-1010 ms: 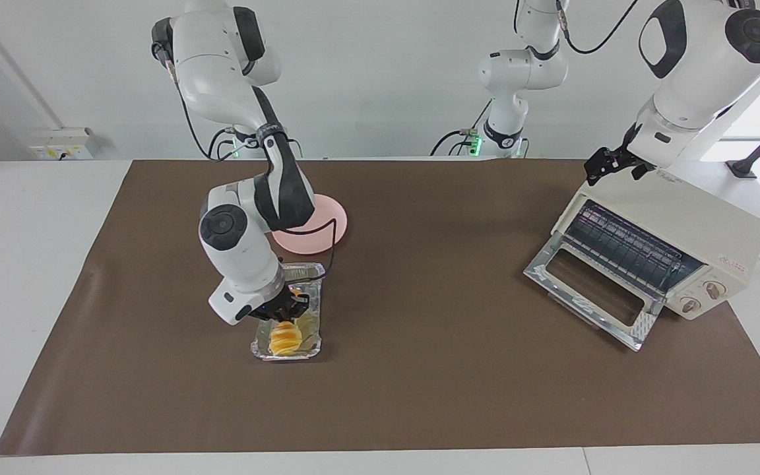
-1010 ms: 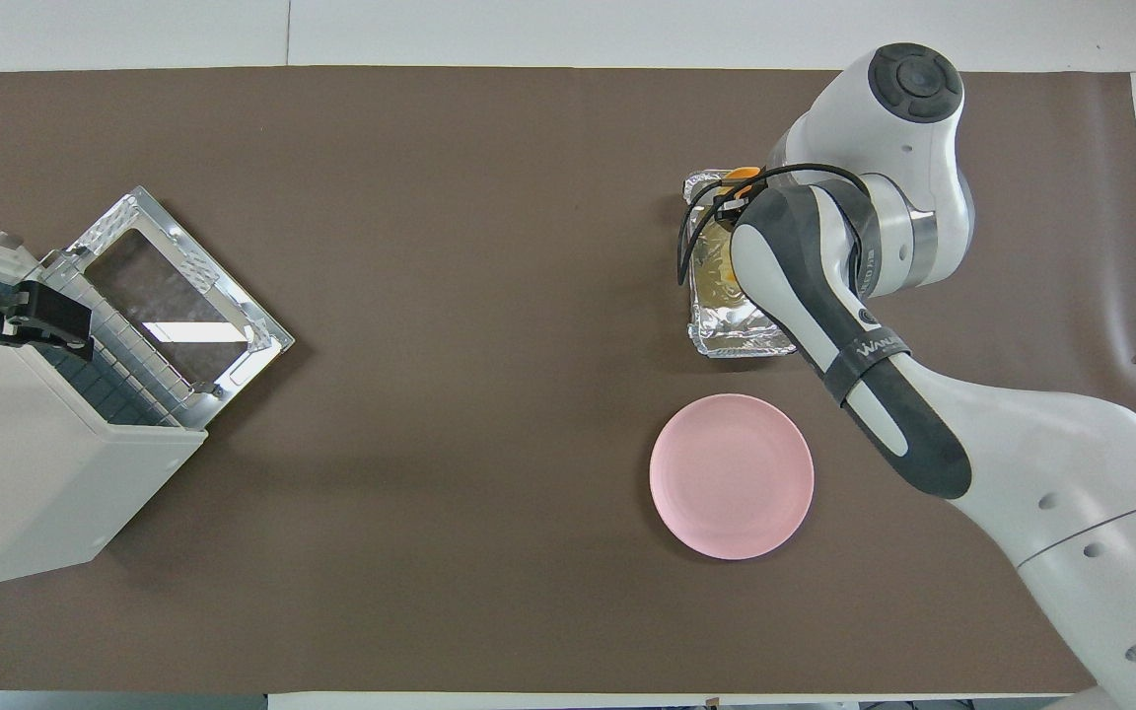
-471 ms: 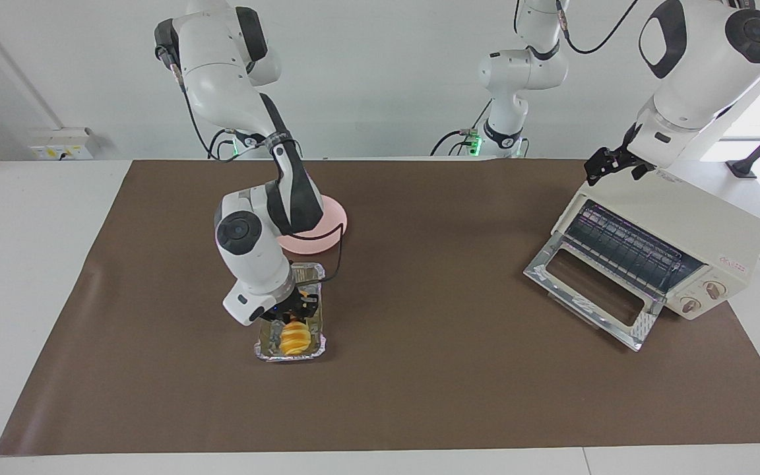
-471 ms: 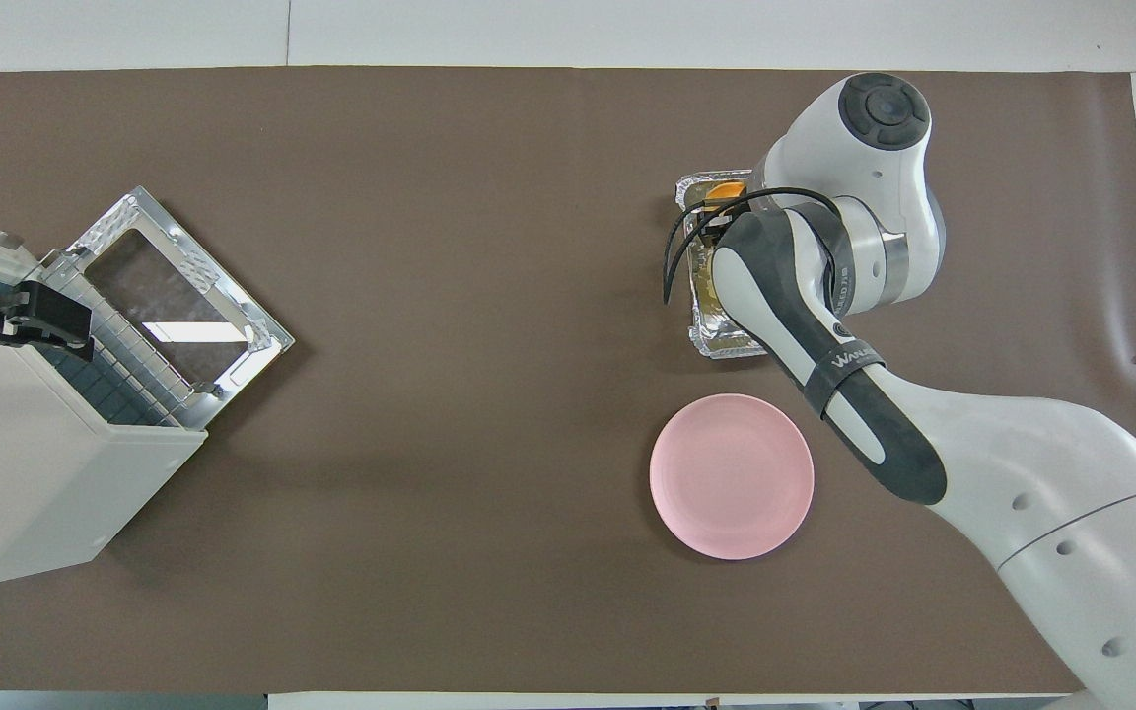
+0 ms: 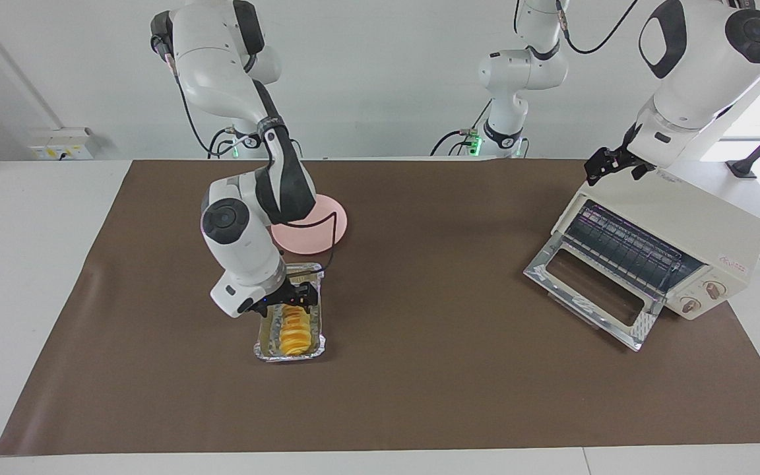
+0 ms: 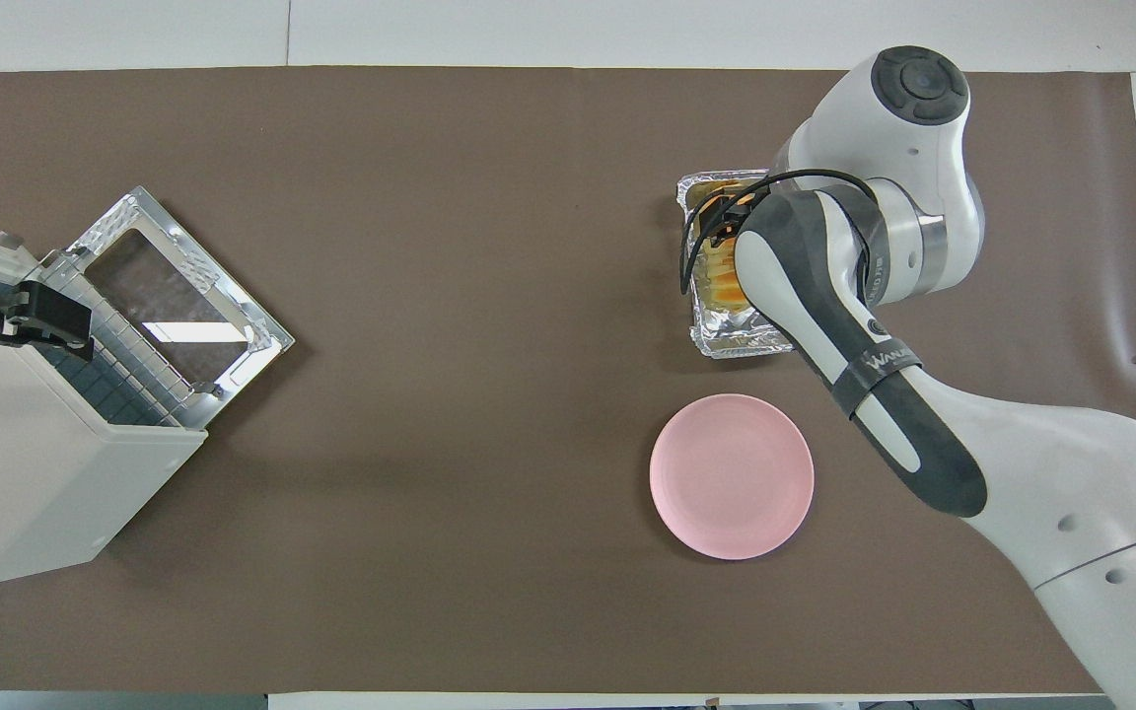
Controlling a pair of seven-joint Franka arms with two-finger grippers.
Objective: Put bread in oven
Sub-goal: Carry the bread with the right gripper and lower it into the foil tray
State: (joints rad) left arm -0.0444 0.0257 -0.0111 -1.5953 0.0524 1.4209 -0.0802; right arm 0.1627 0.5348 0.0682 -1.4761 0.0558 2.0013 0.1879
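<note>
Since the earlier frames: right claw (image 5: 295, 298) releasing and lifting slightly, now hanging just over the robot-side end of the bread (image 5: 293, 328); bread now lying lengthwise and flat in the foil tray (image 5: 262, 351), more of it showing. Right claw fingers looking spread, holding nothing. Right arm reaching in beside the pink plate (image 6: 732, 477), elbow bent, wrist pitched down at the tray; in the overhead view forearm covering one side of the tray (image 6: 726, 340), much of the bread (image 6: 721, 281) peeking out beside it.

Left claw (image 5: 607, 163) waiting over the top rear edge of the oven (image 5: 703, 227), fingers apart, gripping nothing; in overhead view showing at the frame edge (image 6: 26, 320) over the oven (image 6: 26, 473).

Brown mat (image 5: 419, 369) covering the white bench (image 5: 24, 264); white wall, a third arm parked at the back.

Oven sitting at the left arm's end, glass door (image 5: 588, 290) dropped open, wire rack (image 5: 624, 247) bare. Plate lying nearer the robots than the tray, holding nothing. Bread well apart from the oven.
</note>
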